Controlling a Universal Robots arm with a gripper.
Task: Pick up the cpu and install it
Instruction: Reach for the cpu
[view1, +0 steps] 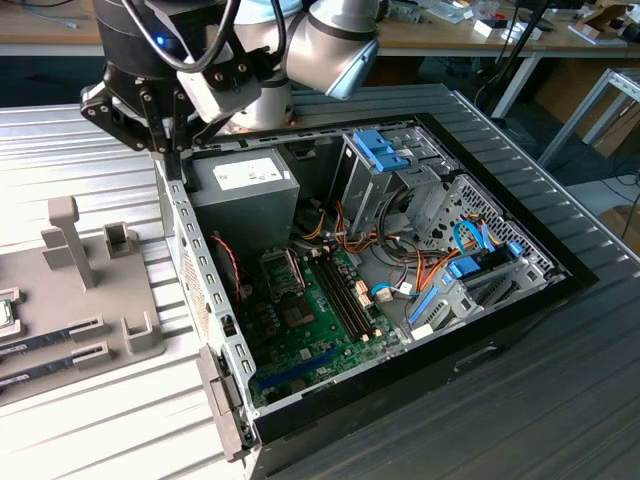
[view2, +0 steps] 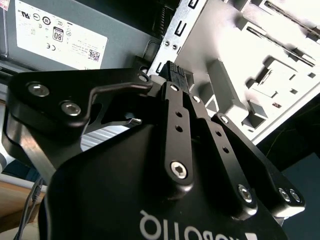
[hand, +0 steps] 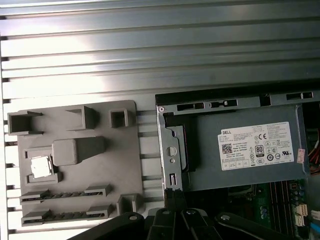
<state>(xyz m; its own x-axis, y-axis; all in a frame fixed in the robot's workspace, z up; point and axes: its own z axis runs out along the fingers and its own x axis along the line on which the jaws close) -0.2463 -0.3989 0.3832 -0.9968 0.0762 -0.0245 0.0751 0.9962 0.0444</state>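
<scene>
The end effector (hand: 174, 196), pressed together and empty, hangs over the computer case (hand: 167, 150) wall. The cpu (hand: 41, 166) lies in a grey holder (hand: 120, 165) beside this case, well apart from the end effector.

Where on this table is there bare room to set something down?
The slatted table is bare beyond the grey fixture and on the camera's side of it, beside the case. The dark surface on the exterior view's right is bare too. Inside the case, cables and motherboard crowd the floor.
</scene>
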